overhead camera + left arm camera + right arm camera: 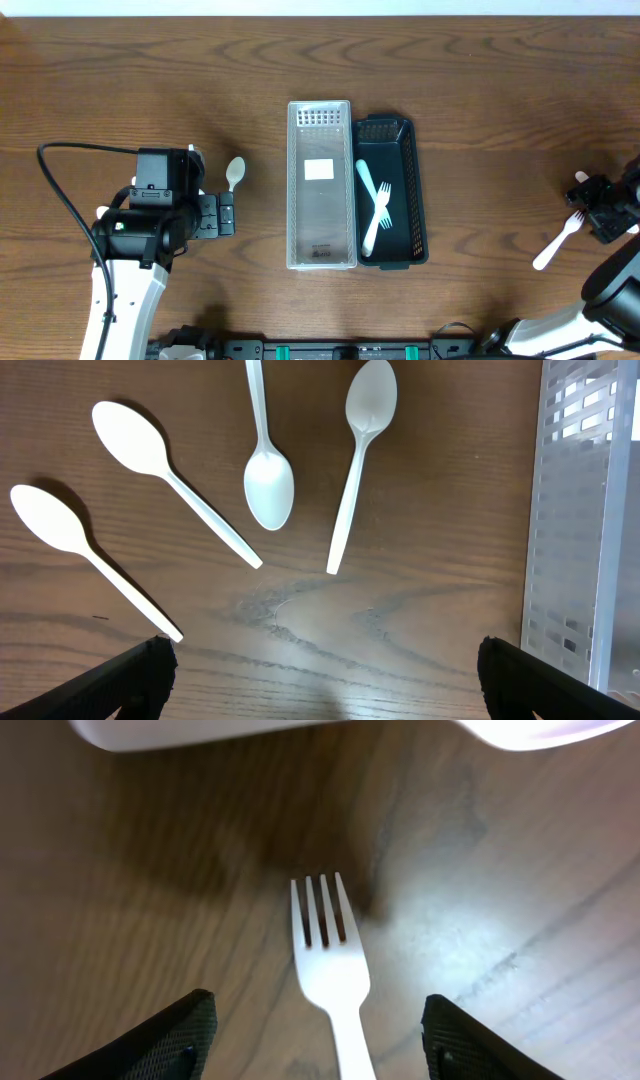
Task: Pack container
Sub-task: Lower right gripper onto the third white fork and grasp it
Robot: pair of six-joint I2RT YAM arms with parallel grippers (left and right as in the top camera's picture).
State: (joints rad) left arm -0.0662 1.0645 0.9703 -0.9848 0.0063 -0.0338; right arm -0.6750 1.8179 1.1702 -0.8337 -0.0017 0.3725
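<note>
A clear plastic container (321, 186) and a black container (391, 190) stand side by side at the table's middle. The black one holds two white forks (376, 204). My left gripper (226, 213) is open and empty above the table, left of the clear container. Several white spoons (268, 450) lie ahead of its fingers (318, 670); overhead only one spoon (234, 174) shows clearly. My right gripper (588, 208) is open at the far right, straddling a white fork (331, 965) that lies on the wood (556, 243).
The clear container's perforated wall (578, 520) is at the right edge of the left wrist view. A white object (300, 730) lies across the top of the right wrist view. A black cable (60, 190) loops left of the left arm.
</note>
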